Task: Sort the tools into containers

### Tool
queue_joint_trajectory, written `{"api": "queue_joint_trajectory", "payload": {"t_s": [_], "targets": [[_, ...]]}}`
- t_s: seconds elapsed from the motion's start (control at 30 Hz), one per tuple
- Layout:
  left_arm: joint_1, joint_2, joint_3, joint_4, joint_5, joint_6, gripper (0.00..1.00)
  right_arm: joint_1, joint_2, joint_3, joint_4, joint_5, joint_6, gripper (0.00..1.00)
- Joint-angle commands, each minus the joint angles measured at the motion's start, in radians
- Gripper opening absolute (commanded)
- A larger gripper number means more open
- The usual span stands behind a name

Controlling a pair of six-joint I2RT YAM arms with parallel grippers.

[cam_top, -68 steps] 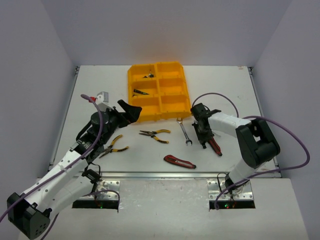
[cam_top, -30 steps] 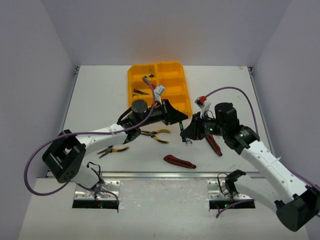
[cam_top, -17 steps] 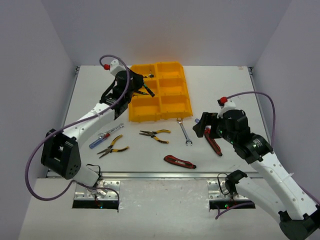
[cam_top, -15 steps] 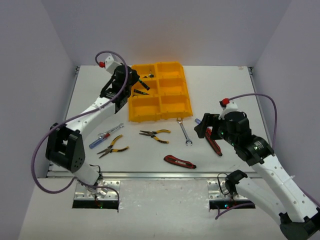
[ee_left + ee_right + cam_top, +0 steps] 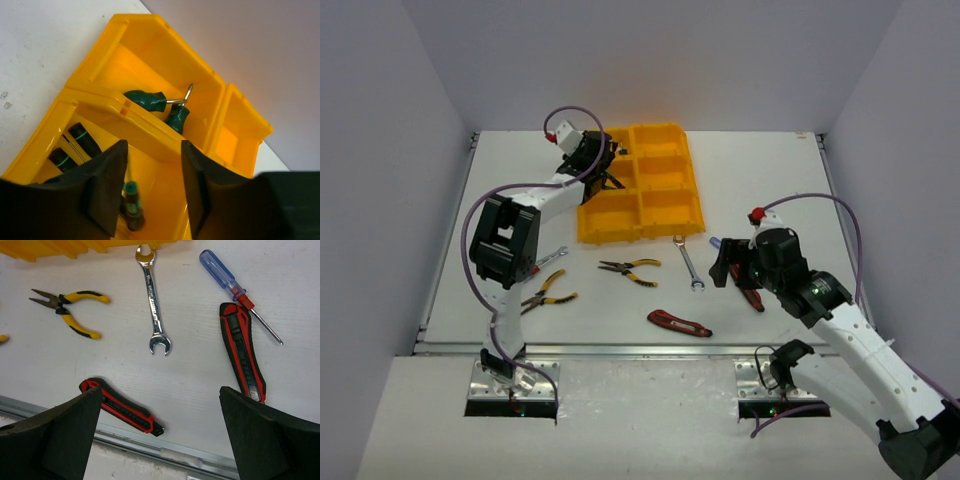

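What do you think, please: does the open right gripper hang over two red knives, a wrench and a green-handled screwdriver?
Not quite: the right wrist view shows the screwdriver has a blue handle, not green. The open right gripper does hang over it, two red knives and a wrench.

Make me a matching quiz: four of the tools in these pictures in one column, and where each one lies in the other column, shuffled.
Column one:
1. wrench
2. green-handled screwdrivers
3. pliers
4. blue-handled screwdriver

Column two:
A. inside the tray
B. on the table, alongside a red utility knife
C. on the table, one end close to the tray's edge
D. on the table, left of the wrench in the right wrist view

Pairs: 1-C, 2-A, 3-D, 4-B
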Motion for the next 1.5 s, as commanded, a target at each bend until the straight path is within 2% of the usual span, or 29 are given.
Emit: {"api": "queue_joint_trajectory", "payload": {"t_s": [0.0, 0.17, 0.23, 0.27, 0.3, 0.43, 0.57, 0.67, 0.7, 0.8, 0.93, 1.07, 1.1, 1.23, 1.47], "targets": [[-0.001, -0.010, 0.015, 0.041, 0.080, -0.077, 0.63, -0.004, 0.056, -0.003, 0.030, 0.044, -0.032, 0.99], [-0.004, -0.103, -0.049, 0.071, 0.149, -0.068, 0.86, -0.014, 0.200, 0.041, 0.032, 0.127, -0.027, 0.99], [-0.009, -0.145, -0.048, 0.088, 0.189, -0.009, 0.89, -0.026, 0.269, 0.073, 0.029, 0.138, -0.033, 0.99], [-0.016, -0.176, -0.044, 0.085, 0.212, 0.028, 0.97, -0.035, 0.321, 0.100, 0.029, 0.144, -0.058, 0.99], [-0.019, -0.202, -0.039, 0.078, 0.238, 0.058, 1.00, -0.041, 0.360, 0.121, 0.030, 0.154, -0.082, 0.99], [-0.027, -0.381, -0.064, -0.006, 0.375, 0.159, 1.00, -0.109, 0.543, 0.200, 0.068, 0.182, -0.264, 0.98], [-0.027, -0.631, -0.240, -0.065, 0.479, 0.223, 1.00, -0.185, 0.624, 0.219, 0.196, 0.049, -0.452, 0.94], [-0.027, -0.834, -0.426, -0.076, 0.578, 0.246, 1.00, -0.243, 0.729, 0.259, 0.238, -0.048, -0.529, 0.90], [-0.027, -0.874, -0.466, -0.078, 0.593, 0.253, 1.00, -0.249, 0.762, 0.277, 0.238, -0.089, -0.565, 0.81], [-0.027, -1.019, -0.609, -0.078, 0.670, 0.278, 1.00, -0.254, 0.882, 0.337, 0.249, -0.162, -0.636, 0.73], [-0.027, -1.088, -0.637, -0.171, 0.689, 0.336, 1.00, -0.255, 0.971, 0.368, 0.296, -0.188, -0.673, 0.63], [-0.027, -1.127, -0.629, -0.246, 0.702, 0.398, 1.00, -0.255, 1.050, 0.386, 0.307, -0.100, -0.699, 0.46], [-0.027, -1.137, -0.630, -0.249, 0.702, 0.401, 1.00, -0.256, 1.053, 0.385, 0.308, -0.092, -0.699, 0.45], [-0.027, -1.165, -0.657, -0.258, 0.703, 0.426, 1.00, -0.259, 1.057, 0.353, 0.335, 0.037, -0.684, 0.24], [-0.027, -1.145, -0.713, -0.222, 0.762, 0.403, 1.00, -0.276, 0.999, 0.337, 0.373, 0.216, -0.665, 0.04]]}}
